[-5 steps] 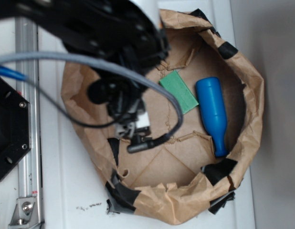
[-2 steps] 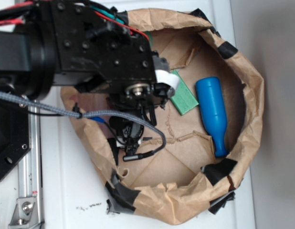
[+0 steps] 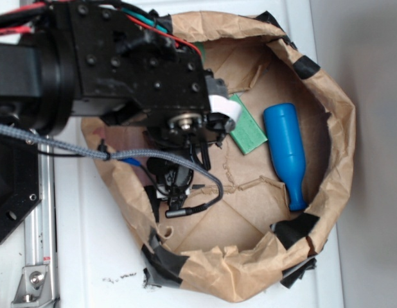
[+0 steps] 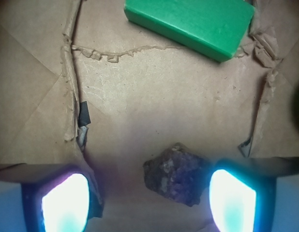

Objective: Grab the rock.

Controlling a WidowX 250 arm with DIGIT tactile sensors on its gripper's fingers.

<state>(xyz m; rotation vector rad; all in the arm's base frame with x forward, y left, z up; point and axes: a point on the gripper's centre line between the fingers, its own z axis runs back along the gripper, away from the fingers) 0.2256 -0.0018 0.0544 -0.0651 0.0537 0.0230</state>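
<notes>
Small dark brown jagged rock [image 4: 177,174] lies on the brown paper floor of the crumpled paper-bag basin [image 3: 327,96], between the two fingers in the wrist view but off-centre: close beside the right-hand pad [image 4: 231,203], possibly touching it, well apart from the left-hand pad. It sits near the fingertip line, not deep in the gap. Rough, angular faces, roughly as wide as tall, no clear long axis.

Black gripper [image 4: 147,200] stands wide open, holding nothing; the rock is bracketed but not clamped. Judgement: closing would likely catch it, though a small sideways shift to centre it would make a safer grip, since uneven faces may slip or roll.

Beyond the rock: flat green rectangular block [image 4: 189,21], smooth, lying tilted further ahead, well apart. A green rounded edge shows at the far right of the wrist view, too cut off to name. In the exterior view a glossy blue bottle-shaped toy [image 3: 287,154] lies along the bag wall, and the black robot arm [image 3: 121,70] hides the rock.
</notes>
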